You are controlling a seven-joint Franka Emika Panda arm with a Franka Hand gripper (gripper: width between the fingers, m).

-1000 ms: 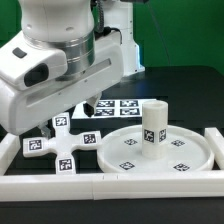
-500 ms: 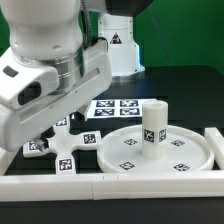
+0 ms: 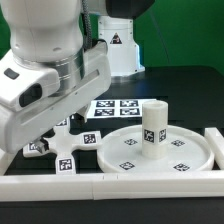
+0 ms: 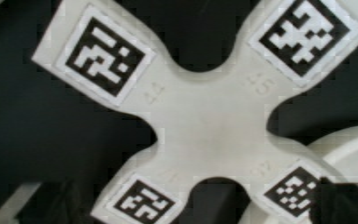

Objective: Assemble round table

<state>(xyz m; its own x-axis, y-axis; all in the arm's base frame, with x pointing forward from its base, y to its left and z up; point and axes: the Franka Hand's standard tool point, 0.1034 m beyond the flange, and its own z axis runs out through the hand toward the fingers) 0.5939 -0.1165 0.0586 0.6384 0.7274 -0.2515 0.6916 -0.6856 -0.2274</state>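
The arm (image 3: 50, 75) has barely moved in the last half-second. It hangs low over the cross-shaped base (image 3: 66, 152), which lies on the counter (image 3: 190, 95) just beside the round disc top (image 3: 195, 158). The cylinder leg (image 3: 154, 125) stands upright on the disc. The jaws are hidden, so I cannot tell their state. The base's limbs carry black-and-white square tags (image 4: 101, 52).

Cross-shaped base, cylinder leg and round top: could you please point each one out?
cross-shaped base (image 4: 202, 105), wrist view, centre hub
cylinder leg (image 3: 154, 120), exterior view, upper side
round top (image 3: 154, 163), exterior view, bare front surface
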